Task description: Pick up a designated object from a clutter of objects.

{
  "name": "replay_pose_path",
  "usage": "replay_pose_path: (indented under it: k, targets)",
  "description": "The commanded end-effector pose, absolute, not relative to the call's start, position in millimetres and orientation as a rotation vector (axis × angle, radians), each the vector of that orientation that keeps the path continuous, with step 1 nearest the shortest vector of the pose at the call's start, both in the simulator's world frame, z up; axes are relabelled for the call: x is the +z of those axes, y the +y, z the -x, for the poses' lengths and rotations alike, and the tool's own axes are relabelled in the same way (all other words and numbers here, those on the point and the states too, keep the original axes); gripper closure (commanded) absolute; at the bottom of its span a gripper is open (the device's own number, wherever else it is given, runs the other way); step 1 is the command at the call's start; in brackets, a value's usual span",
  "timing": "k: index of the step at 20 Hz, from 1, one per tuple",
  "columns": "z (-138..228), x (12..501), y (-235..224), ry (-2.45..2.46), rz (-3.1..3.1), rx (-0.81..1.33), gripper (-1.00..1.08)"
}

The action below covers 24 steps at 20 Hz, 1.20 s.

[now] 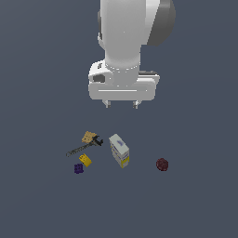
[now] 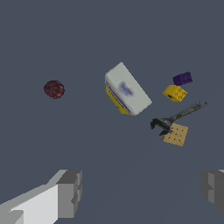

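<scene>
Six items on desk [image 1: 195, 204], me high above. Jaws [image 1: 121, 105] wide apart, holding nothing. Target: purple block [image 1: 78, 168], touching yellow block [image 1: 85, 160], toward exterior view's left of carton [image 1: 119, 150]. Step: pre-approach. Next: shift over, descend, avoid yellow nbr.

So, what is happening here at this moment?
A Panda arm hangs above a few small items on a dark surface. Its gripper is open and holds nothing. Its target, the purple block, lies untouched beside the yellow block. The white-and-yellow carton, the tool-like piece and the dark red ball lie nearby.
</scene>
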State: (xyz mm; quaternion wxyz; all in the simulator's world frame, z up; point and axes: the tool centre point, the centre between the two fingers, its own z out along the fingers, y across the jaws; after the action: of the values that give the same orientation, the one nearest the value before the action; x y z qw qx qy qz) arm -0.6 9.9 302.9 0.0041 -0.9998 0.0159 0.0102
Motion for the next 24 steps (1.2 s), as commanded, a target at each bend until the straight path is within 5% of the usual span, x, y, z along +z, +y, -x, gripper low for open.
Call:
replay_pose_path:
  k: [1,24]
  targets:
    - [1,303,10,0.050,3.133,0.032,-0.92]
    - [-31,300,4,-0.012,3.105,-0.034,-0.92]
